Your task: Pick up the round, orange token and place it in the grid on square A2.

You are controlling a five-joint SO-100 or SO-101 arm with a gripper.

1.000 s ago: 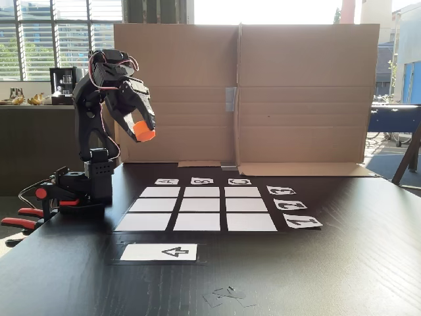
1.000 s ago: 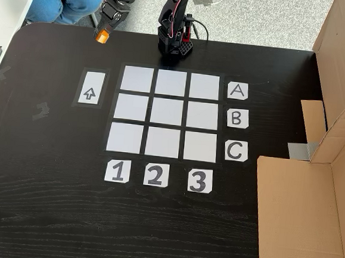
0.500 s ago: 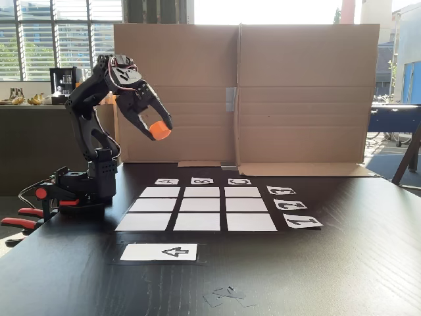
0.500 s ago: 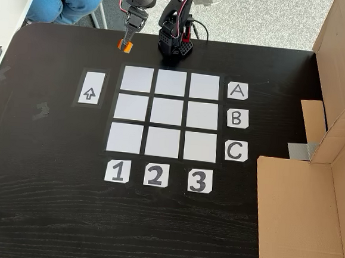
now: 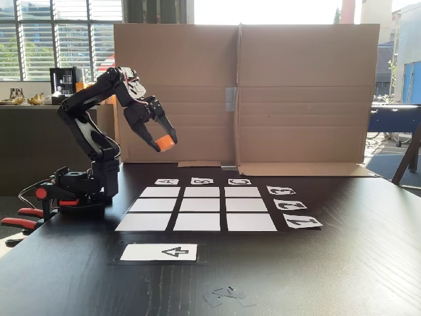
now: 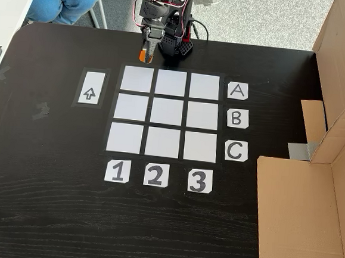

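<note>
The claw [image 5: 160, 140] is clamped on the orange token [image 5: 164, 142], which it carries in the air in the upper left of the side fixed view; in the top-down fixed view the same claw [image 6: 145, 53] and token [image 6: 143, 56] sit at the top centre of the frame, just above the grid's [image 6: 168, 114] upper edge and close to the arm's black base [image 6: 174, 46]. The token is well clear of the counter [image 5: 342, 263], with nothing under it but dark wood. The step in hand looks like the carry toward square A2 [image 6: 171, 83], which I take to be the middle cell of the top row in the top-down view, level with the A card [image 6: 237, 90] and in line with the 2 card [image 6: 156, 175]. To do it well, the claw should swing a little toward frame right in that view and reach slightly out from the base, then descend straight so the token lands flat and centred, without overlapping the black gaps. Because the cell lies near the base, the arm must fold tightly, so a slow, upright lowering matters. Releasing only once the token touches the paper should stop it rolling or bouncing into a neighbouring cell.
</note>
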